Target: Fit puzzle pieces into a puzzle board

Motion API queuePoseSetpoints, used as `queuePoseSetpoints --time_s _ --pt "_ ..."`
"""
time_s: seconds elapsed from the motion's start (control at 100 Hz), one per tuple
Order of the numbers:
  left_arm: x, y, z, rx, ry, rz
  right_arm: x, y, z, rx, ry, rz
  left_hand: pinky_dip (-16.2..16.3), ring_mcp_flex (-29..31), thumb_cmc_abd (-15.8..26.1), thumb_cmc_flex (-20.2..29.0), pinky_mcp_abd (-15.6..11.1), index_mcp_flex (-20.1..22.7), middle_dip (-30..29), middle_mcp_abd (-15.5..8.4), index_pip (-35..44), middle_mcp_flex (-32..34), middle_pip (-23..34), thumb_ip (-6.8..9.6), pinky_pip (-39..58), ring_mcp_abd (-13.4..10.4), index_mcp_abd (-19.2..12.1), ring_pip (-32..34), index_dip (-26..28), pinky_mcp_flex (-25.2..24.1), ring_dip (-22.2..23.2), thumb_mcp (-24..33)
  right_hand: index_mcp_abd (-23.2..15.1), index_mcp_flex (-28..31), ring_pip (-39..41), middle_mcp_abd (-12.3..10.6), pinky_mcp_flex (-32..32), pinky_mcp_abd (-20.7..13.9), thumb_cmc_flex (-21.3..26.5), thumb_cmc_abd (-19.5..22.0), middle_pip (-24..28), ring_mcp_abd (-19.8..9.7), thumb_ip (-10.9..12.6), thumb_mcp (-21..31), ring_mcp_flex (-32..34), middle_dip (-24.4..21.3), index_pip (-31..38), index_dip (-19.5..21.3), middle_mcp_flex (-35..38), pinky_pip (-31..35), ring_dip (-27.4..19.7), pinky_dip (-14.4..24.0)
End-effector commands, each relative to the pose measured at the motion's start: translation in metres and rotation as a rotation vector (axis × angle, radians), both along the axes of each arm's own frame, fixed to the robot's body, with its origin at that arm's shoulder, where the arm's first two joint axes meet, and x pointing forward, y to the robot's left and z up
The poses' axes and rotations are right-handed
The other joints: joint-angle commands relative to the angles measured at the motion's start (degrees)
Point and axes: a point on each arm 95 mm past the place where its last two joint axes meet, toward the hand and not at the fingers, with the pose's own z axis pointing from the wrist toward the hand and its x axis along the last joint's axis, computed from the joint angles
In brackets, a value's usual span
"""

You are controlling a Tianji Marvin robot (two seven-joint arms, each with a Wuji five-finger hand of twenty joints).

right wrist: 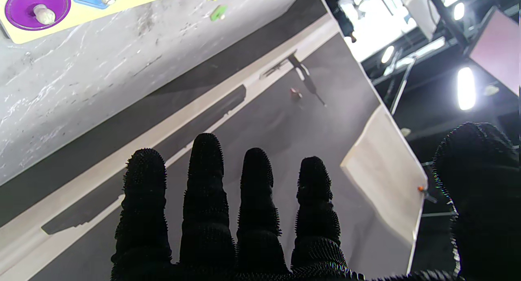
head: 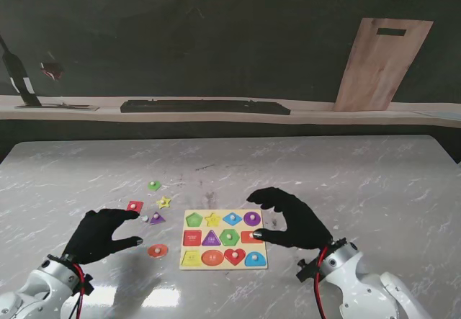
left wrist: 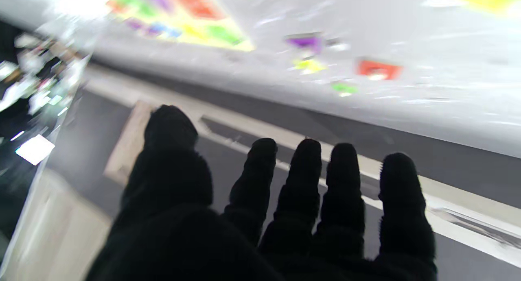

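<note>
Both gloved hands near the bench's front edge — left hand (head: pixel 103 234) empty, fingers spread, right hand (head: pixel 292 219) likewise, puzzle board (head: pixel 224 239) between them, loose pieces (head: pixel 156 218) beside the left.

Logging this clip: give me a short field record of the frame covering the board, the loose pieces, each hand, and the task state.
board: yellow puzzle board, between the hands
loose pieces: green piece, red square, yellow star, purple triangle, orange round piece, another yellow piece, all left of the board
left hand: open, beside the loose pieces, holding nothing
right hand: open, over the board's right edge, holding nothing
task state: six pieces lie off the board
</note>
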Motion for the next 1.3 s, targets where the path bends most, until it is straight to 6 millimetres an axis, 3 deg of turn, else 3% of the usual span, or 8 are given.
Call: queuePoseSetpoints --time_s 0.0,0.22,0.44,0.7,0.71,0.73,0.83,1.29 --pt "-0.003 0.013 0.0 0.061 0.03 0.04 -0.004 0.004 -0.001 -0.006 -0.002 0.006 2.1 1.7 1.6 1.5 -3.4 1.8 1.5 0.9 2.0 2.6 2.4 3.01 5.0 1.0 1.3 3.8 0.5 1.0 1.8 -0.6 -1.1 0.9 0.7 -1.9 0.2 -0.3 -1.0 -1.1 0.4 -0.8 1.2 0.0 1.0 0.5 -0.2 0.3 1.6 1.1 0.2 0.9" --pt "0.006 0.033 -0.005 0.261 0.063 0.15 -0.002 0.004 -0.003 -0.021 0.001 0.007 4.1 8.2 3.4 2.3 -1.6 7.4 5.2 1.6 12.7 11.0 9.9 2.79 13.1 3.1 1.9 13.8 3.9 6.0 4.7 -1.4 -0.9 2.1 1.0 -1.9 0.3 -0.1 -0.4 -0.7 0.3 -0.9 1.1 -0.4 1.4 0.5 0.0 0.5 2.5 1.3 0.4 1.4" --pt "0.016 0.041 -0.013 0.386 0.129 0.219 0.001 0.006 -0.006 -0.036 0.017 0.005 4.6 9.2 4.0 2.6 -1.1 7.8 7.9 1.2 19.7 12.9 14.0 2.68 13.7 3.3 1.2 17.1 6.6 7.2 5.0 -1.4 -0.8 2.7 1.4 -1.8 0.4 0.1 0.1 -0.1 0.4 -0.9 1.2 -0.8 1.7 0.6 0.2 0.8 3.0 1.4 0.6 1.8" --pt "0.021 0.046 -0.023 0.392 0.184 0.267 0.001 0.006 -0.006 -0.044 0.018 -0.003 4.3 8.5 -3.7 10.9 -1.8 6.3 7.6 0.8 19.4 11.8 13.0 2.93 13.1 2.7 0.8 16.2 4.6 6.1 4.3 1.2 -0.7 3.4 2.0 -1.7 0.5 0.1 1.0 0.4 0.5 -1.1 1.3 -1.2 2.0 0.7 0.4 1.0 3.6 1.5 0.9 2.0" --pt "0.021 0.046 -0.023 0.392 0.184 0.267 0.001 0.006 -0.006 -0.044 0.017 -0.003 4.3 8.7 -5.5 8.5 -1.8 6.1 7.3 0.8 20.3 11.9 13.0 1.82 13.2 2.6 0.8 16.2 3.5 6.2 4.0 7.0 -0.7 3.4 2.0 -1.7 0.5 0.1 1.0 0.4 0.5 -1.1 1.3 -1.2 2.0 0.7 0.4 1.0 3.7 1.5 0.9 2.0" --pt "0.022 0.046 -0.024 0.395 0.186 0.269 0.001 0.006 -0.006 -0.045 0.017 -0.005 4.3 9.0 -7.1 6.8 -1.8 6.1 7.2 0.7 21.1 12.1 13.1 1.0 13.3 2.6 0.8 16.2 2.6 6.4 3.7 11.4 -0.6 3.4 2.0 -1.7 0.5 0.2 1.1 0.5 0.5 -1.2 1.3 -1.3 2.0 0.7 0.5 1.0 3.7 1.6 0.9 2.1" --pt "0.022 0.046 -0.025 0.418 0.201 0.271 0.001 0.007 -0.006 -0.046 0.017 -0.011 4.3 9.2 -9.5 3.8 -1.8 5.8 6.7 0.6 21.2 12.1 13.0 0.05 13.4 2.3 1.1 16.2 1.9 6.6 3.6 18.0 -0.5 3.6 2.3 -1.7 0.6 0.2 1.4 0.9 0.6 -1.3 1.4 -1.6 2.1 0.8 0.5 1.1 3.9 1.7 1.0 2.2" --pt "0.033 0.038 -0.039 0.445 0.212 0.323 0.002 0.008 -0.006 -0.042 0.028 -0.023 4.6 10.4 -8.0 2.7 -0.8 7.6 6.6 1.6 22.5 13.7 14.0 -0.59 13.8 3.1 2.1 17.6 1.4 7.3 3.7 18.0 -0.4 4.0 3.2 -1.4 0.6 0.5 2.4 1.9 1.0 -1.3 1.7 -2.4 2.2 1.0 0.7 1.3 4.4 2.0 1.3 2.4"
